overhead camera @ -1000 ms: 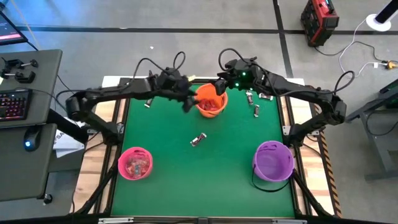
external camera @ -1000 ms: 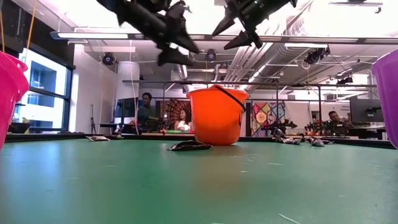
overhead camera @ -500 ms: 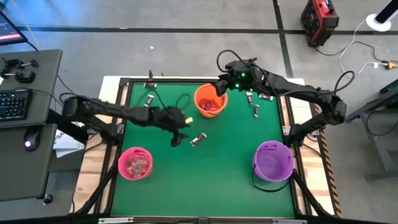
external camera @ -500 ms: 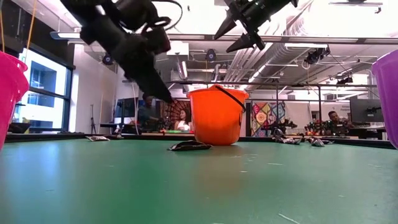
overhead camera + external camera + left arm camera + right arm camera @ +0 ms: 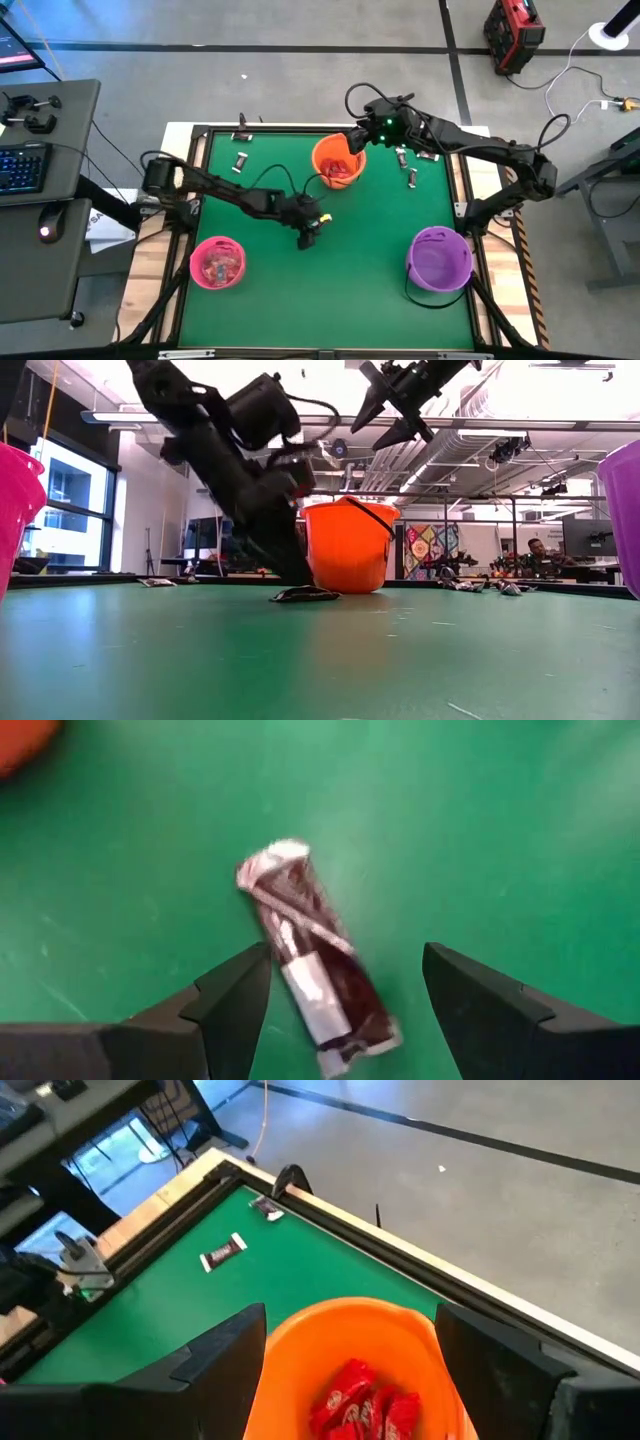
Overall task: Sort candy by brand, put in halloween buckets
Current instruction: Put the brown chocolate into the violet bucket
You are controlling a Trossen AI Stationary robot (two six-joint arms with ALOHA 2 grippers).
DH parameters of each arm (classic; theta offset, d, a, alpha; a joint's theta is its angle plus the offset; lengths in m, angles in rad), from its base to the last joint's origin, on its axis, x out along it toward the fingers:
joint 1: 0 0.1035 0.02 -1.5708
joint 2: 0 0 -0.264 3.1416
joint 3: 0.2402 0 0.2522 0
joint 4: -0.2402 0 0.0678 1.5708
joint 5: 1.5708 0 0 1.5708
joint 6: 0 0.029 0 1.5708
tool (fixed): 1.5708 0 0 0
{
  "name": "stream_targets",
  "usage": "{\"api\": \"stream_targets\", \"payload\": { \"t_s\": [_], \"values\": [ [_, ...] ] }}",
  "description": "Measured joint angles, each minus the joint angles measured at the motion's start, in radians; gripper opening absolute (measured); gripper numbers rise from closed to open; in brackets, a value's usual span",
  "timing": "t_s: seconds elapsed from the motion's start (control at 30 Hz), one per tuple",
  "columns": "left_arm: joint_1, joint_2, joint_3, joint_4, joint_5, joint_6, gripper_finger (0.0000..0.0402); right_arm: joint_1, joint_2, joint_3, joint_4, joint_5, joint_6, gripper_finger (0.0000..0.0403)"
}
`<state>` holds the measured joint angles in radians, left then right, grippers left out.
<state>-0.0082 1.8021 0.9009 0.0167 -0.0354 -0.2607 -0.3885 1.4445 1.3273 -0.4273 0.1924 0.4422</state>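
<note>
No wrapper writing legible in any view. Pink bucket [image 5: 217, 263] near left, holding candy. Left gripper [image 5: 308, 234] now low at table centre, jaws spread either side of dark-and-silver candy piece [image 5: 315, 960] lying on green table [image 5: 370, 270]; second ago it hung beside orange bucket [image 5: 337, 160]. Orange bucket far centre, red-wrapped candy [image 5: 365, 1402] inside. Right gripper [image 5: 360, 138] unmoved above its rim, jaws released, empty. Loose pieces [image 5: 412, 165] far right. Purple bucket [image 5: 439, 258] near right.

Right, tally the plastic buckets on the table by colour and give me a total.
Orange round plastic bucket: 1
Pink round plastic bucket: 1
Purple round plastic bucket: 1
Total: 3
</note>
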Motion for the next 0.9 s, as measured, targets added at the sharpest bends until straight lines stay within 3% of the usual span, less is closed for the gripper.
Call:
{"api": "stream_targets", "payload": {
  "t_s": [0.17, 0.27, 0.33, 0.47, 0.53, 0.77, 0.9],
  "values": [
    [-0.003, 0.070, 0.035, -0.017, -0.025, 0.000, 0.0248, 0.000, 0.000, 0.000, -0.029, 0.001, -0.038, 0.0284],
    [-0.021, 0.083, 0.039, -0.042, -0.123, 0.004, 0.0221, 0.000, 0.000, 0.000, -0.034, 0.002, -0.063, 0.0284],
    [-0.032, 0.083, 0.038, -0.066, -0.164, -0.001, 0.0180, 0.000, 0.000, 0.000, -0.033, 0.002, -0.086, 0.0284],
    [-0.036, 0.036, 0.034, -0.127, -0.184, -0.028, 0.0056, 0.000, -0.018, 0.000, -0.047, 0.001, -0.140, 0.0284],
    [-0.035, -0.011, 0.033, -0.155, -0.185, -0.037, 0.0018, 0.000, -0.048, 0.000, -0.057, 0.001, -0.157, 0.0284],
    [-0.002, -0.252, 0.033, -0.103, -0.203, 0.017, 0.0003, 0.010, -0.205, 0.000, -0.142, 0.001, -0.166, 0.0284],
    [0.025, -0.297, 0.081, -0.028, -0.151, 0.114, 0.0000, 0.024, -0.284, 0.000, -0.178, 0.002, -0.152, 0.0284]
  ]
}}
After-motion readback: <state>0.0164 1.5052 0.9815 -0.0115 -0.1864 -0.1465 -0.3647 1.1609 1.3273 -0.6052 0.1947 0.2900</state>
